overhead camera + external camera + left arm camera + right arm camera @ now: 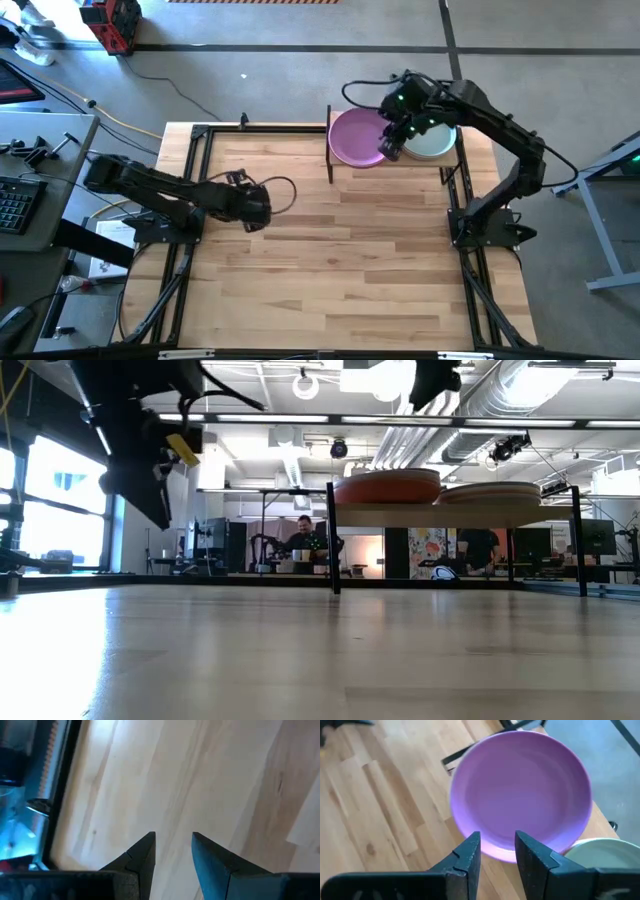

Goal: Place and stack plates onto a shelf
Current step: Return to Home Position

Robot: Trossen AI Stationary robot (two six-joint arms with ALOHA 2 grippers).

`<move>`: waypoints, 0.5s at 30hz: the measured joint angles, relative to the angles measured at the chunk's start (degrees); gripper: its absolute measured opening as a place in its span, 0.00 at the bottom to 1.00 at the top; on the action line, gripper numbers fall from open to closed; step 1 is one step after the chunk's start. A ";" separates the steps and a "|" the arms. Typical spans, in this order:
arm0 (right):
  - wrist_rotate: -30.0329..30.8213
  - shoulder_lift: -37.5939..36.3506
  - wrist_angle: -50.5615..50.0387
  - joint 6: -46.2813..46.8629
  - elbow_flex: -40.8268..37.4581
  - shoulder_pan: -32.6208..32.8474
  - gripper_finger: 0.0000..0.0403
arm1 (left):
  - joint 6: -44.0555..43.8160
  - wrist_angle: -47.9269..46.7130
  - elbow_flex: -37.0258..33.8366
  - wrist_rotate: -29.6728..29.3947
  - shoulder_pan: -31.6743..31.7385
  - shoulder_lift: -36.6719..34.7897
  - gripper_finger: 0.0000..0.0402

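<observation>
Right gripper point(392, 143) hangs over the shelf point(450, 516), its fingers point(468, 854) spread a little w/ nothing btwn them. It sits above the right edge of the purple plate point(520, 790), where the two stacks come together. That plate tops the left stack. In the low view the same plate point(388, 486) shows side-on and looks orange-red (how many lie under it, can't tell). Just right of it is the second stack, topped by a pale plate point(437, 145). Whether the two rims touch can't be told.

The shelf is a light board at the far right of the table point(330, 290), raised on thin black posts point(331, 538), so both stacks sit well above the planks.

Left gripper point(173, 840) hovers over the table's left-centre, well apart from the shelf. Its fingers are also parted and hold nothing. Its arm reaches in from the left edge.

Beyond the far edge the low view shows a room w/ desks, ceiling ducts and a person point(305, 536) in the bkgd.
</observation>
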 joint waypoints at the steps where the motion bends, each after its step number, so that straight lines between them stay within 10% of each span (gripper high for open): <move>1: 0.01 -0.42 -0.08 -0.37 0.00 0.71 0.25 | 0.58 1.52 -1.75 0.71 0.39 -1.98 0.29; 15: 3.11 -4.32 3.69 -3.42 -6.94 5.85 0.25 | 4.39 26.81 -22.62 7.27 4.24 -25.88 0.29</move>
